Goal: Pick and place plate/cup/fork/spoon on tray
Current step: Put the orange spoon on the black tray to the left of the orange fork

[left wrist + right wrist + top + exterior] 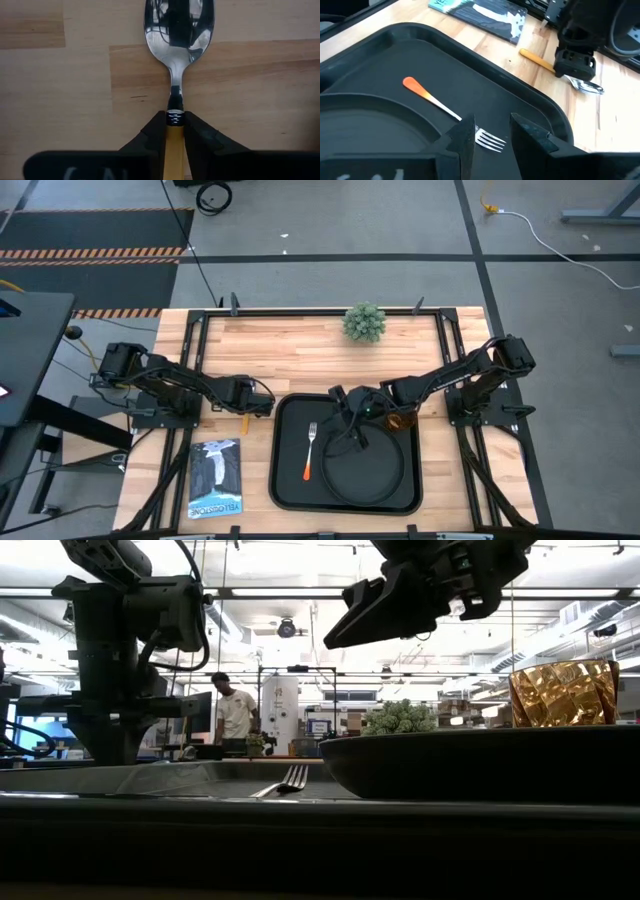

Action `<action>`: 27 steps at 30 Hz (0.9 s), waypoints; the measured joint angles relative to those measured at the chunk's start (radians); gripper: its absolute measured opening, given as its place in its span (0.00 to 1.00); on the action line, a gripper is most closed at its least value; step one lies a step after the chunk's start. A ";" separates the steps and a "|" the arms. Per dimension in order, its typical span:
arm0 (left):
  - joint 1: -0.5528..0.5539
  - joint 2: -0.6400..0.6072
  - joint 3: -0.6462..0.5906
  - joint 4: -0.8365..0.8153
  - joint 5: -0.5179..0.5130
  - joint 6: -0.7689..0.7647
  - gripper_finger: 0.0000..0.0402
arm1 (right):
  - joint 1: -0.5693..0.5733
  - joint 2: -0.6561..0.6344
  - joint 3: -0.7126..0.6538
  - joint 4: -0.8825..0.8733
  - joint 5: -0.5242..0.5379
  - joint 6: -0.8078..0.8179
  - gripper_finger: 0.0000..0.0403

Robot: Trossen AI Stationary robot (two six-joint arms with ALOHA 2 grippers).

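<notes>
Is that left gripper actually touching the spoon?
Touching. In the left wrist view, the left gripper has both dark fingers pressed against the yellow handle of the spoon, which lies on the wooden table.

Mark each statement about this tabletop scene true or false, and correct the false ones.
1. The fork lies inside the tray. True.
2. The left end effector is shut on the spoon by its handle. True.
3. The spoon is already on the tray. False: it is over the bare wooden table, left of the tray.
4. The plate sits on the wood beside the tray. False: it rests inside the tray, right of the fork.
5. The right end effector grips the fork. False: it is open above the tray, holding nothing.
6. The cup is amber. True.
</notes>
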 joint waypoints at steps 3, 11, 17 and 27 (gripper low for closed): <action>0.000 0.000 0.000 0.001 0.004 0.000 0.14 | 0.009 0.000 0.000 0.000 0.000 0.000 0.32; 0.001 -0.011 0.000 0.006 0.012 0.000 0.14 | 0.035 0.000 0.000 0.000 0.001 0.004 0.32; 0.001 -0.021 0.034 -0.013 -0.002 0.027 0.14 | 0.041 0.000 0.000 0.012 0.001 0.008 0.32; -0.001 -0.021 0.146 -0.082 -0.018 0.035 0.14 | 0.040 0.000 0.000 0.016 0.001 0.008 0.32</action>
